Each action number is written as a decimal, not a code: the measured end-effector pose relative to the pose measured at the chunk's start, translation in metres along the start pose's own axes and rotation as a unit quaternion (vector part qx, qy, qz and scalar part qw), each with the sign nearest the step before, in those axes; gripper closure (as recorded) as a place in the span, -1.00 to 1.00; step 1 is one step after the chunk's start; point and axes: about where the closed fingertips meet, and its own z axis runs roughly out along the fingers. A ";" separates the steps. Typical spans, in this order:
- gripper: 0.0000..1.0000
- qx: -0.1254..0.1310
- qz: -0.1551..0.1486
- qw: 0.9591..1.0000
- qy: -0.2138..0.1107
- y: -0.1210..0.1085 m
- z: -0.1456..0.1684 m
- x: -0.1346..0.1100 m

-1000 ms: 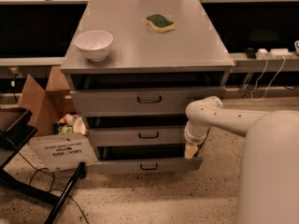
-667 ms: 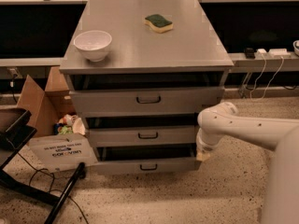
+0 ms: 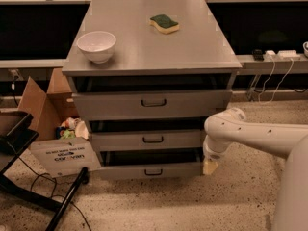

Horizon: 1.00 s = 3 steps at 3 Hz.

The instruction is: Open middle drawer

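We see the gripper (image 3: 210,166) low at centre-right, beside the lowest drawer (image 3: 120,171) (apart or together, we cannot tell), lower right of the middle drawer (image 3: 120,141).

middle drawer (image 3: 120,141) showing grey, dark loop handle (image 3: 153,139). White bowl (image 3: 96,45) and green-yellow sponge (image 3: 164,23) sitting on grey cabinet top (image 3: 159,52). Cream gripper (image 3: 209,167) hanging right of lowest drawer (image 3: 125,171), over speckled beige floor (image 3: 231,201).
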 end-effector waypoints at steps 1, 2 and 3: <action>-0.65 0.016 -0.021 1.000 0.002 -0.011 0.000 -0.015; -1.00 0.039 -0.055 0.998 -0.004 -0.039 0.002 -0.046; -1.00 0.043 -0.084 0.996 -0.011 -0.064 0.016 -0.078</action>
